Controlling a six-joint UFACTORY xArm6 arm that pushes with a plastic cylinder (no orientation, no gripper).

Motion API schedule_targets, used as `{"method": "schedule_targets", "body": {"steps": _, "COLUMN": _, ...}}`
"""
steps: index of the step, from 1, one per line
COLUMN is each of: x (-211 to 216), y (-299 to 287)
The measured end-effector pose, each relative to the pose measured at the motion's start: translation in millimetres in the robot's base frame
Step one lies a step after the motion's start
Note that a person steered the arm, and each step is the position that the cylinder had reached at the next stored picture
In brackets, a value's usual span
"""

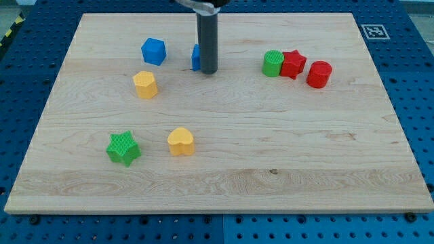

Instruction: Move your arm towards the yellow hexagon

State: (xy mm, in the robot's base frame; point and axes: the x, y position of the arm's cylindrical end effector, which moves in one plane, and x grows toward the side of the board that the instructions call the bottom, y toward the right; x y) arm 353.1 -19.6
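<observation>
The yellow hexagon (145,84) lies on the wooden board (224,156) at the view's upper left. My tip (208,70) rests on the board to the right of it and slightly higher in the view, about a hand's width away. The rod hides most of a blue block (195,57), which touches or nearly touches the tip on its left side. A blue cube-like block (154,51) lies above the yellow hexagon.
A yellow heart (181,141) and a green star (123,148) lie at the lower left. A green cylinder (273,63), a red star (293,64) and a red cylinder (319,74) sit in a row at the upper right.
</observation>
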Motion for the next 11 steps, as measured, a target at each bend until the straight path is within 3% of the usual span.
{"method": "schedule_targets", "body": {"steps": 3, "x": -33.9, "y": -49.6}}
{"method": "schedule_targets", "body": {"steps": 4, "x": -0.1, "y": -41.0}}
{"method": "schedule_targets", "body": {"steps": 5, "x": 60.4, "y": -26.5}}
{"method": "schedule_targets", "body": {"steps": 6, "x": 100.7, "y": -58.4}}
{"method": "schedule_targets", "body": {"steps": 7, "x": 109.3, "y": -137.7}}
{"method": "schedule_targets", "body": {"steps": 8, "x": 98.1, "y": -175.5}}
{"method": "schedule_targets", "body": {"steps": 11, "x": 82.2, "y": -148.0}}
